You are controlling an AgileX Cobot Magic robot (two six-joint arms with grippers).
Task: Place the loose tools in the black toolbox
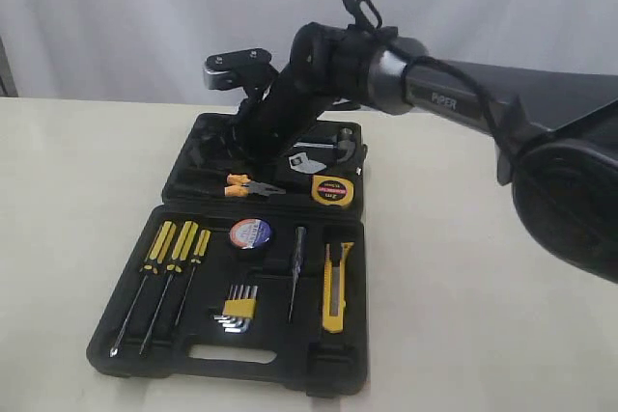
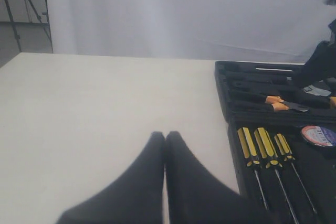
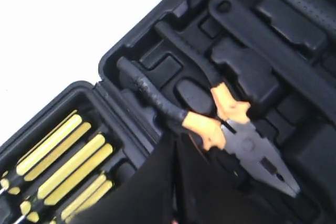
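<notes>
Three yellow screwdrivers (image 1: pixel 182 243), one pliers (image 1: pixel 246 185), one knife (image 1: pixel 335 288).

screwdrivers (image 1: pixel 181 243) and hex keys (image 1: pixel 239 308)
three yellow-handled screwdrivers lie side by side, hex keys just beside their shafts, pale table (image 1: pixel 68 190) around, white curtain (image 1: pixel 116 16) behind.

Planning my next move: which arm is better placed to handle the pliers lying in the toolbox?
Right. The right gripper, shut, hangs beside the pliers over the toolbox; the left gripper is shut over the table beside it.
</notes>
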